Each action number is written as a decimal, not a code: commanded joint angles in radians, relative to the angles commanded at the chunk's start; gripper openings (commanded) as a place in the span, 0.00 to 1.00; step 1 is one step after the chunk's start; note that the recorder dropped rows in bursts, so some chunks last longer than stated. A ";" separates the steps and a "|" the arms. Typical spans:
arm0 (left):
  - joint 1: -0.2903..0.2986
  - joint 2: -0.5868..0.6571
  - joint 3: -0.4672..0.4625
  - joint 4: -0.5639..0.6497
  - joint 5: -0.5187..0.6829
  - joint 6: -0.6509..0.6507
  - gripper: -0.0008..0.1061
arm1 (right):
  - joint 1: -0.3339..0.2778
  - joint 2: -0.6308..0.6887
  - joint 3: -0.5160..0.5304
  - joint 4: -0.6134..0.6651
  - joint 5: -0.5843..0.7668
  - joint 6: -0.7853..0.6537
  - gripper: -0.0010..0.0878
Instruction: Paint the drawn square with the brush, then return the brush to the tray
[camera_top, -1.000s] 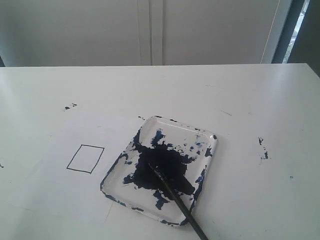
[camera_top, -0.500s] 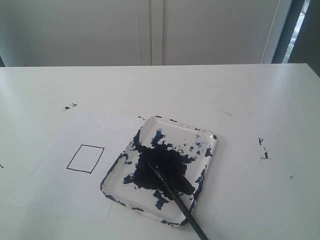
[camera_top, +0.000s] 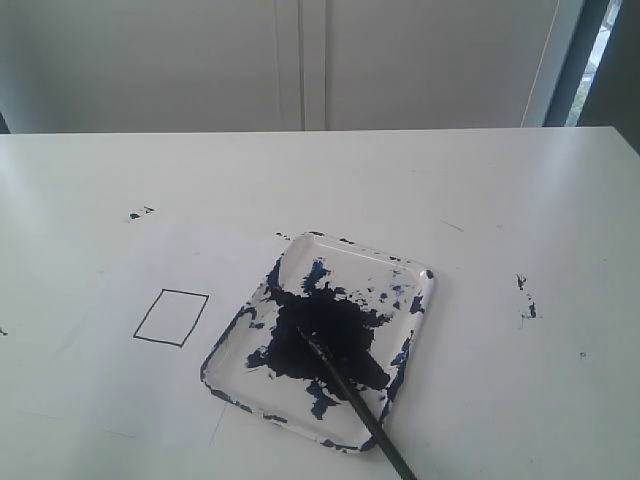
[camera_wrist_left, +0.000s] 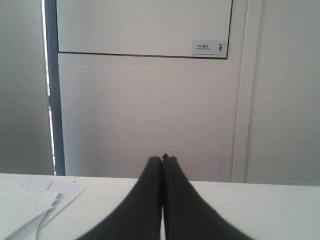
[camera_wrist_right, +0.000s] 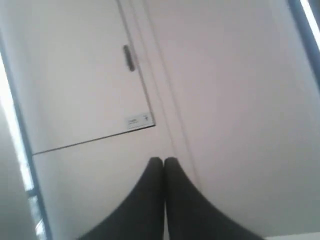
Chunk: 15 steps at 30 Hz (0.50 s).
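left gripper (camera_wrist_left: 162, 159): pressed together, empty | right gripper (camera_wrist_right: 163, 160): likewise (both facing the wall) | brush (camera_top: 350, 395): tip in paint-smeared tray (camera_top: 425, 280) | drawn square (camera_top: 171, 317): blank

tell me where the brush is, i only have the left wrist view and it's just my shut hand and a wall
Observer: The brush lies in the tray, tip in the dark paint, handle sticking out over the near rim.
Operator: is the square painted
Observer: No, the drawn square is blank inside its outline. It sits left of the tray in the exterior view.
Operator: and the right hand
Observer: The right hand is shut and holds nothing.
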 joint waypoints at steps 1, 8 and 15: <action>0.000 0.010 -0.002 0.043 -0.018 -0.019 0.01 | 0.000 0.025 -0.013 -0.086 -0.029 0.049 0.01; -0.018 0.088 -0.008 0.337 -0.090 -0.223 0.01 | 0.000 0.166 -0.075 -0.333 -0.062 0.204 0.01; -0.041 0.127 -0.008 0.645 -0.096 -0.511 0.01 | 0.000 0.309 -0.114 -0.467 -0.199 0.299 0.01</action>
